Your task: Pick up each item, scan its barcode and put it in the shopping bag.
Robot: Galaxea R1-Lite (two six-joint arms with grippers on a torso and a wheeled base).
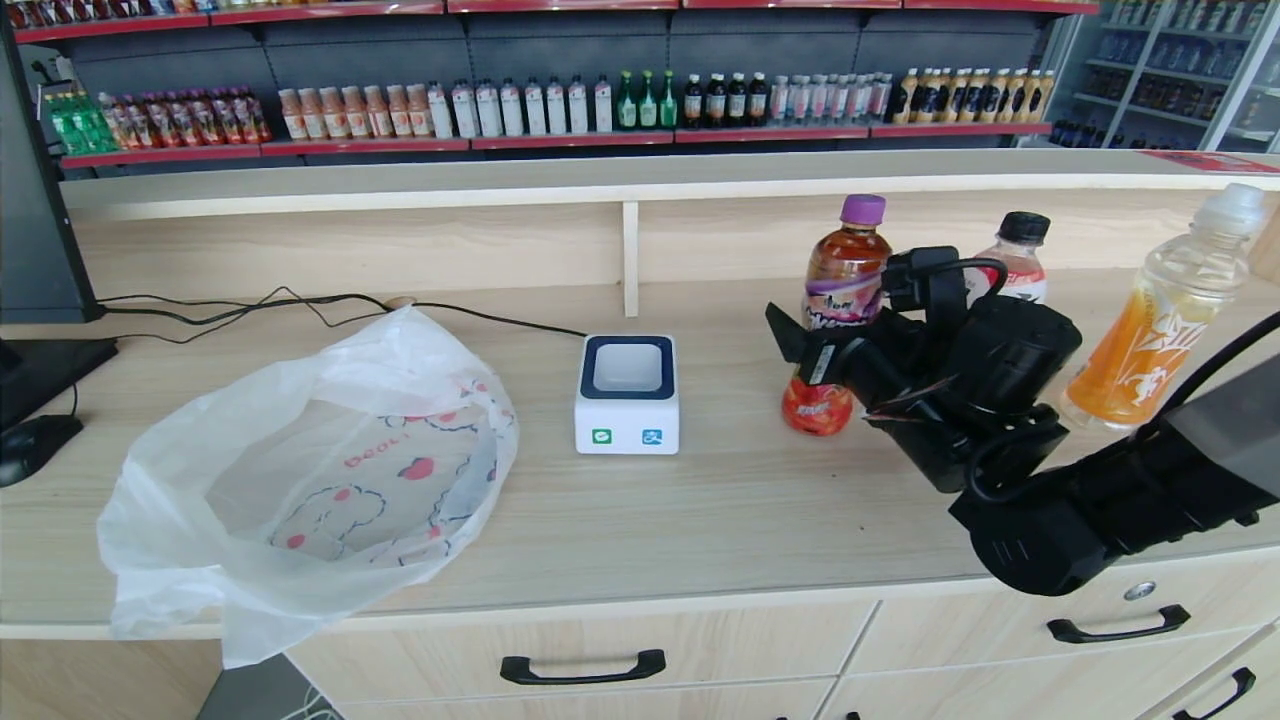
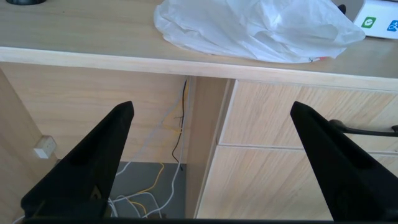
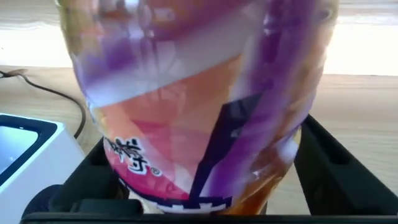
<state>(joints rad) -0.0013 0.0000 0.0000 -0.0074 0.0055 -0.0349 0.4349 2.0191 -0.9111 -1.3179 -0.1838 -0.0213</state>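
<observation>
While we cannot tell whether our right hand [image 1: 825, 350] clamps the purple-capped bottle [image 1: 848, 265], a loose lift could topple it.

Black right arm [image 1: 1010, 385], looped cable [image 1: 978, 262], wedge-fingered left claw [image 2: 211, 109]
</observation>
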